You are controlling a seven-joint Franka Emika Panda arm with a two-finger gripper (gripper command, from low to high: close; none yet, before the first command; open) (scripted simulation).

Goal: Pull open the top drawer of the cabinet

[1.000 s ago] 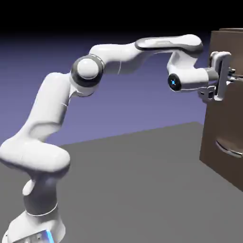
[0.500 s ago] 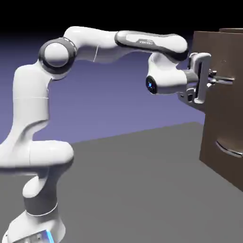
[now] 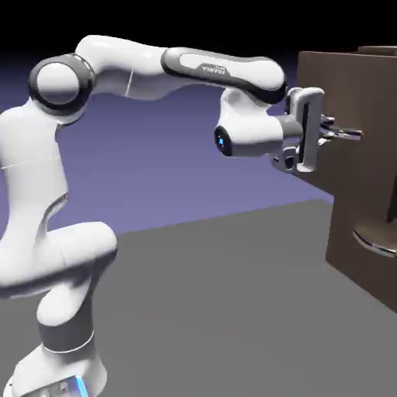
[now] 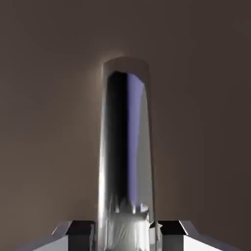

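The cabinet (image 3: 355, 273) stands at the exterior view's right edge, dark brown and wood-look. Its top drawer (image 3: 350, 84) juts out to the left, past the lower drawer front. My gripper (image 3: 343, 133) is shut on the top drawer's silvery handle (image 3: 353, 133). In the hand view that handle (image 4: 125, 147) runs up the middle as a shiny bar, with my gripper (image 4: 125, 229) closed around its near end. A grey fingertip (image 4: 81, 229) presses on each side. The drawer's brown front (image 4: 49, 98) fills the rest of the hand view.
The lower drawer's curved silvery handle (image 3: 374, 242) shows below the drawn-out top drawer. The grey table (image 3: 233, 310) stretches from the robot's base to the cabinet's foot.
My arm has drawn back toward the exterior view's left, the elbow folding upward. The top drawer has slid out of the cabinet with the gripper still closed on its handle.
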